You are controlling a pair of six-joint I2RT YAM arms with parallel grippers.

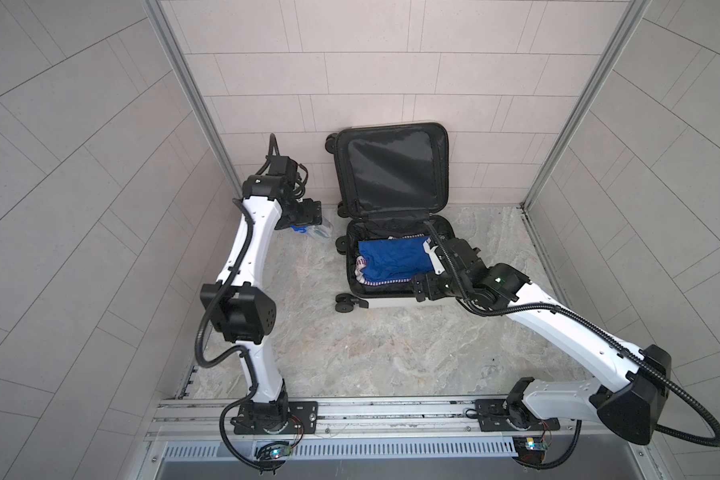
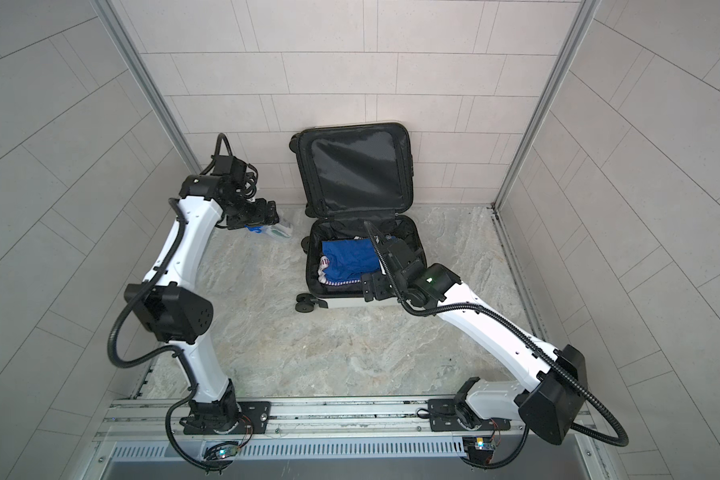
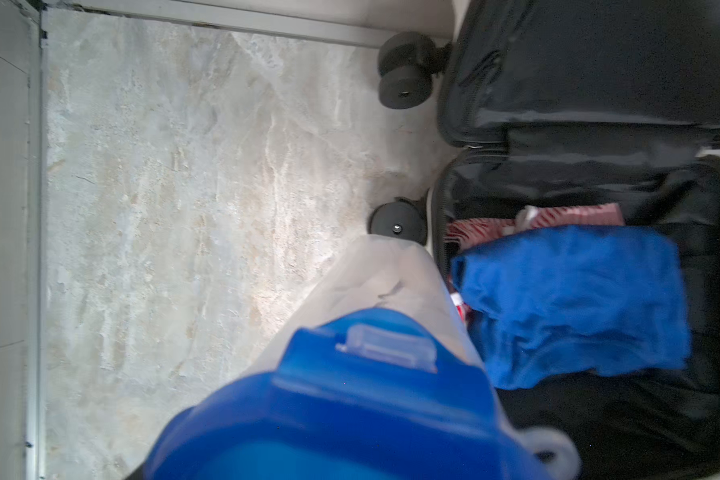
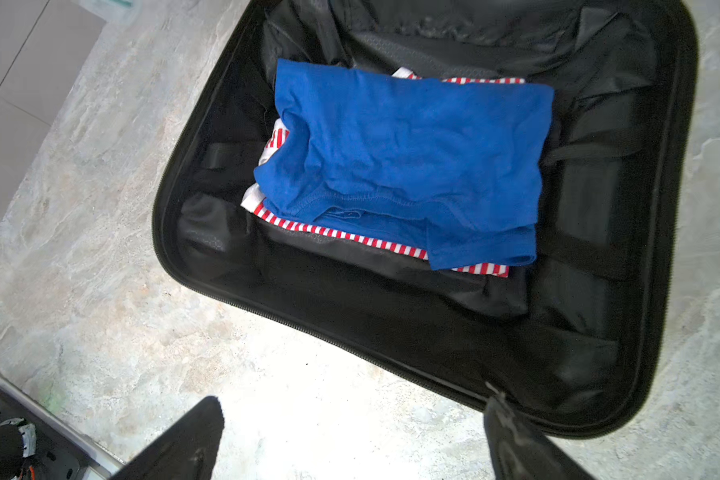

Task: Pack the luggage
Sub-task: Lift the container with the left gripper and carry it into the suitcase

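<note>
Luggage (image 1: 391, 174) open; left claw (image 1: 305, 224) grips pouch (image 1: 321, 230), right claw (image 4: 352, 397) spread wide.

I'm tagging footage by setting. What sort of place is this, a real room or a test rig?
Most likely a lab test booth dressed as a room: tile-patterned wall panels held in aluminium posts, and a metal mounting rail at the front.

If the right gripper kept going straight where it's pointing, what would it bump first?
Probably the luggage: its near rim or the black lining just inside, before the blue shirt. Depth from the right gripper is hard to judge.
</note>
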